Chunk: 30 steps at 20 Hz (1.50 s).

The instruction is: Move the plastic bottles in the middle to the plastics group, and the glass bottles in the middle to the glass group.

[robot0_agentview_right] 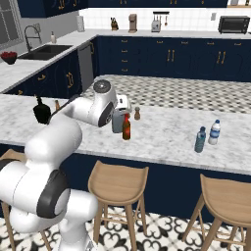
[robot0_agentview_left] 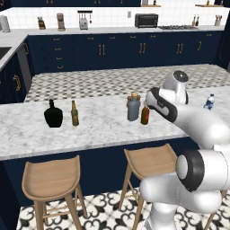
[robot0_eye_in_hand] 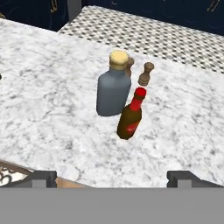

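From where I'm driving this, nearest to me are the wooden stools tucked under the marble island; I count three in the right base view. In the hand view the gripper has its two dark tips spread as wide as they go, with nothing between them, hanging over the near edge of the island, well short of the bottles.

Next out, in the middle of the island: two glass bottles touching or nearly so. One small red-brown bottle with a red neck and a red label patch I can't read, and just behind it one wide grey bottle with a tan cap. Both upright. Right behind the grey one are two little brown wooden shakers, one mostly hidden.

Off to the left end sits the glass group: one squat black bottle and one slim amber-green beer bottle just beside it, label too small to read.

Over on the right end, the blue bottle stands just beside one clear water bottle with a blue cap and blue label, no legible text. So that's six bottles total.

Far back on the counter: one toaster oven, a knife block and some other small appliances.
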Motion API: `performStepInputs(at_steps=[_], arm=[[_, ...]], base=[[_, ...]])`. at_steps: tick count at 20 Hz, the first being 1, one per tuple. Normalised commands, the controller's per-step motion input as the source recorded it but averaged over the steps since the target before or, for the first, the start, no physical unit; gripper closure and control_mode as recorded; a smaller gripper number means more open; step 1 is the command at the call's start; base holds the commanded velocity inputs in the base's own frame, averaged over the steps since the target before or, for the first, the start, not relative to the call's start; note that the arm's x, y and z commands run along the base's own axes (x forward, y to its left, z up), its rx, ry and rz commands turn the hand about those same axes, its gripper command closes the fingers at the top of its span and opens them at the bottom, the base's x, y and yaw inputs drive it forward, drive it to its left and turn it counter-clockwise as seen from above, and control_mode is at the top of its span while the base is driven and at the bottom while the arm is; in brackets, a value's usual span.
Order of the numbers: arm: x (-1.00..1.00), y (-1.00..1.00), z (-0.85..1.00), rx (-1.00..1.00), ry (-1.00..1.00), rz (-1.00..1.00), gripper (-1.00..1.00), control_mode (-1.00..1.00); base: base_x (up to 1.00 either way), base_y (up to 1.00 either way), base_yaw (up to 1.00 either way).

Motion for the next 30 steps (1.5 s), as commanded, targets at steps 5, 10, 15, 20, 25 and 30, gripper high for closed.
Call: performStepInputs(at_steps=[5,10,15,20,25,30], arm=[[0.12,-0.02,-0.06,0.00,0.03,0.00,-1.00,-1.00],[0.30,-0.14,0.00,0.05,0.17,0.00,-1.00,-1.00],[0.16,-0.10,0.00,0.06,0.07,0.00,-1.00,-1.00],[0.04,0.00,-0.24,0.00,-0.05,0.00,-1.00,-1.00],[0.33,0.00,-0.29,0.00,-0.02,0.00,-1.00,-1.00],[0.31,0.00,-0.07,0.00,0.05,0.00,-1.00,-1.00]], base=[[0.00,0.00,0.00],[0.00,0.00,0.00],[0.00,0.00,0.00],[0.00,0.00,0.00],[0.00,0.00,0.00],[0.00,0.00,0.00]])
